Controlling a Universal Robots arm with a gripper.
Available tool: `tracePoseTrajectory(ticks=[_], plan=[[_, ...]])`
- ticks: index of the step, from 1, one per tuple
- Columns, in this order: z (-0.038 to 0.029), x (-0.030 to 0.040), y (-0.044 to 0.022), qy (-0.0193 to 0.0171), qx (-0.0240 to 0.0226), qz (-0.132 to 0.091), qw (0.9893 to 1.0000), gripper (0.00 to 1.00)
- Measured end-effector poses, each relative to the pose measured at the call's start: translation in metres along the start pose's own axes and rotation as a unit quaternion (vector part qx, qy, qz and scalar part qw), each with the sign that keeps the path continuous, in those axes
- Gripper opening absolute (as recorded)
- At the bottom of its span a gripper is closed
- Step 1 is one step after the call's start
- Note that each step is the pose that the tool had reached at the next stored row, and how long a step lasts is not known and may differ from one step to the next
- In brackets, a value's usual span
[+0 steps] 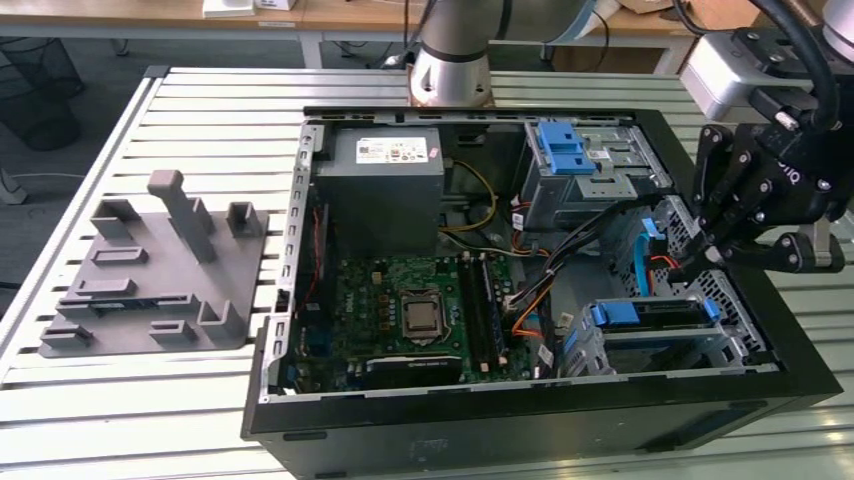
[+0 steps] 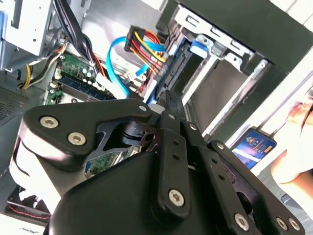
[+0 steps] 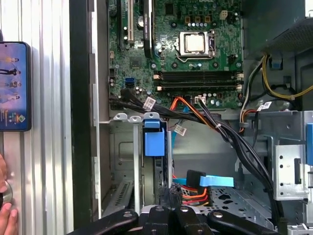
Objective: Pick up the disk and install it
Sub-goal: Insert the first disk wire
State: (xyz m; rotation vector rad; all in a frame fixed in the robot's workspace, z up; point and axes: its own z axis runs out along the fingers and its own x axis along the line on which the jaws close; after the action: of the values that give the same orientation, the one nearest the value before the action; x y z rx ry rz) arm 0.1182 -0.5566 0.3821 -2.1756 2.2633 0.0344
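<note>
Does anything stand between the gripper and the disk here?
Partly. The disk sits in the drive cage, blue frame uppermost. The gripper hangs over the cage beside it. A blue data cable and a plug with coloured wires lie in the case by the gripper and seem to crowd the way across.

The letters "IQ" on the gripper are legible; the white sticker (image 1: pixel 394 152) on the grey power-supply box (image 1: pixel 387 205) is too small to read.
</note>
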Motion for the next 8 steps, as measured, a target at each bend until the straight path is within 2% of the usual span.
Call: tracePoseTrajectory(ticks=[5,8], plan=[[0.0046,-0.0037,-0.0027,-0.0001,0.0005,0.000,1.0000,0.11],[0.0067,-0.0038,-0.0028,-0.0002,0.0056,0.000,1.0000,0.11]])
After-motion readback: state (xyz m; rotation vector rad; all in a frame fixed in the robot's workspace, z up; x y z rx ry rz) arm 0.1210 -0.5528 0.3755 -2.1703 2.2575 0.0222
